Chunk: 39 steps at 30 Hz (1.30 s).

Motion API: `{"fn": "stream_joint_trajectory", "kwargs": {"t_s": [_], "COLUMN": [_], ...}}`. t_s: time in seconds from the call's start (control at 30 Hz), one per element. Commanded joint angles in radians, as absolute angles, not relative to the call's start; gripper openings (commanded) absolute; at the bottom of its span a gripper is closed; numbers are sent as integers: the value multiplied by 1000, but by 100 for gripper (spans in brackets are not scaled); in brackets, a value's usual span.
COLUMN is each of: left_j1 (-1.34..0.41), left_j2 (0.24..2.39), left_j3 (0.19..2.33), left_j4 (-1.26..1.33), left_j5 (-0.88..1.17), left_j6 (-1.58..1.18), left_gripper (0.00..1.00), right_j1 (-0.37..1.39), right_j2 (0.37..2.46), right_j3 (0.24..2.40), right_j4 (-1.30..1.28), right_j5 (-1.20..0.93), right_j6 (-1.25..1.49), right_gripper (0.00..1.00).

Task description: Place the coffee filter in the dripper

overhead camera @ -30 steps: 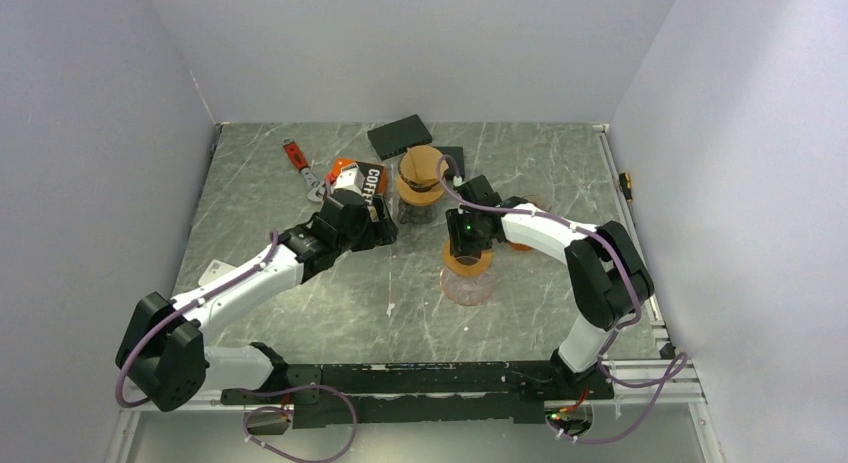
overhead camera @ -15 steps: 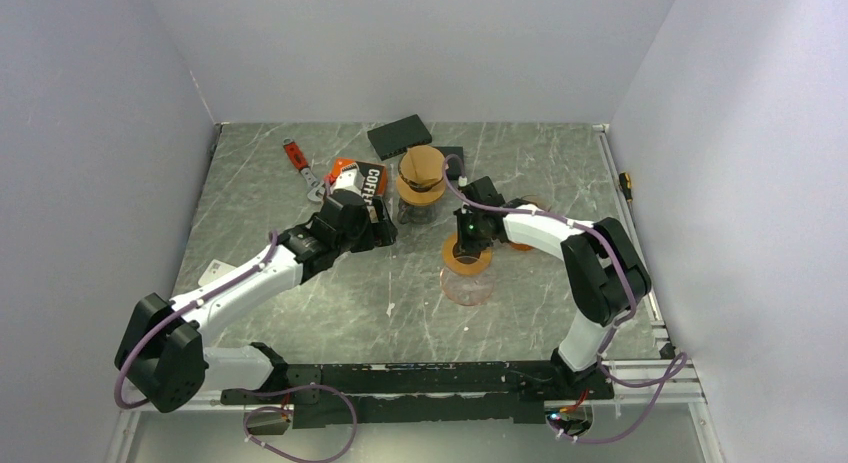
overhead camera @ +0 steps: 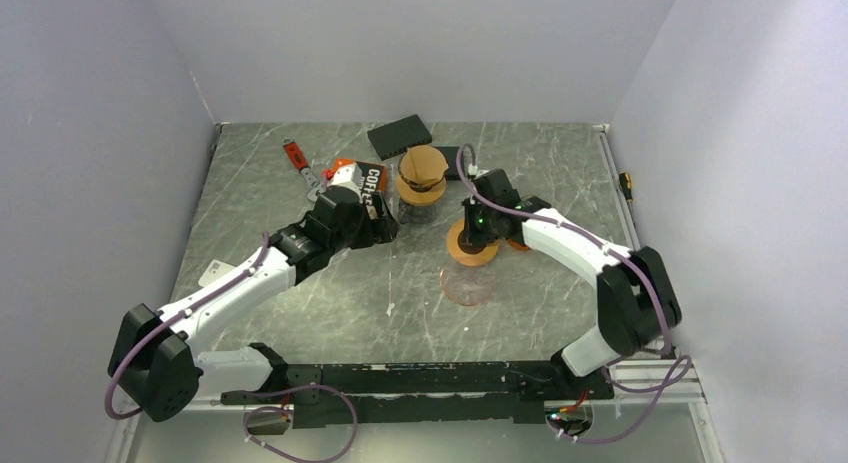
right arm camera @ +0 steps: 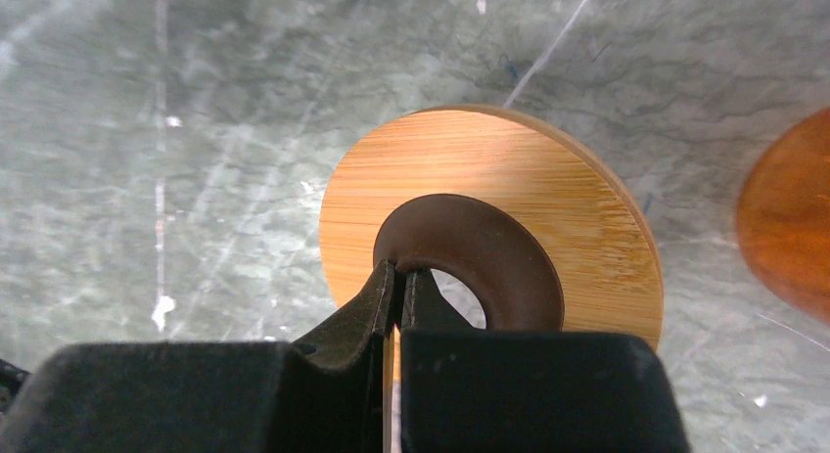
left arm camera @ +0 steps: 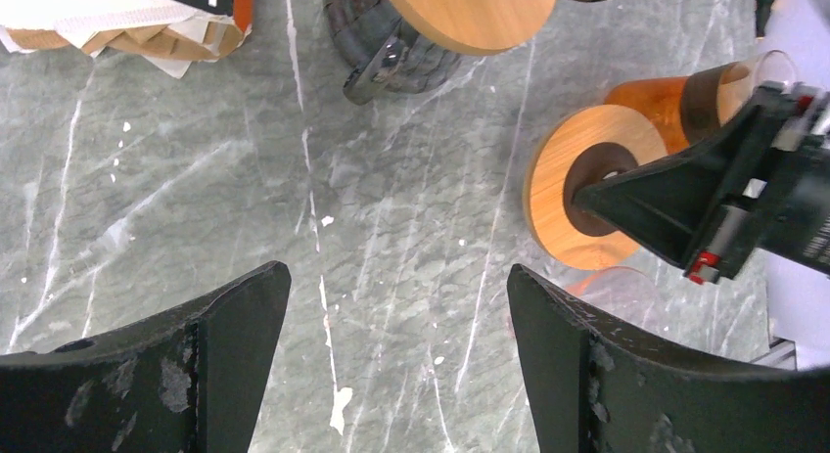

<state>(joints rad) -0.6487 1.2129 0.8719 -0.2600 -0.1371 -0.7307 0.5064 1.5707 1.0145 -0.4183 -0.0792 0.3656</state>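
Right fingers pinched on the dripper's wooden ring, left fingers wide apart over bare stone

The right gripper (right arm camera: 399, 277) has its fingers pressed together on the dark inner lip of the wooden ring (right arm camera: 509, 179), which it holds tilted just above a clear glass vessel (overhead camera: 467, 285); whether ring and glass touch I cannot tell. Just right of the ring an amber round thing (right arm camera: 795, 218) lies on the table (overhead camera: 330, 283). The left gripper (left arm camera: 396, 277) hangs with fingers spread and nothing between them, near the coffee box (overhead camera: 368, 178), from whose open end the paper coffee filters (left arm camera: 108, 32) poke out, well apart from the ring. Between box and ring stands a second brewer (overhead camera: 421, 173) with a tan top
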Motion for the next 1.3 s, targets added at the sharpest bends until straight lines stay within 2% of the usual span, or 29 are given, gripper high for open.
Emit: {"fn": "stream_joint_trajectory", "kwargs": {"t_s": [0.0,0.17,0.4,0.6,0.83,1.07,1.27], "left_j1": [-645,-644,-646,-646,-646,-646,-646], "left_j2": [1168,1177,1165,1202,1265,1286,1318], "left_j3": [928,965,968,1030,1015,1011,999], "left_j4": [-239,-218,-17,25,177,171,253], "left_j5": [-89,5,242,358,499,486,555], "left_j6": [-698,-667,-693,-701,-756,-764,-798], "left_gripper": [88,88,87,84,78,73,59], "right_j1": [501,497,495,495,495,495,495], "right_j2": [1430,1343,1213,1139,1119,1108,1106], "right_j3": [1052,1081,1112,1133,1148,1159,1160], "right_j4": [-458,-490,-430,-387,-341,-317,-294], "right_j5": [-37,-59,-232,-309,-398,-446,-474], "right_j6": [377,384,404,429,473,496,514], "right_gripper": [0,0,0,0,0,0,0]}}
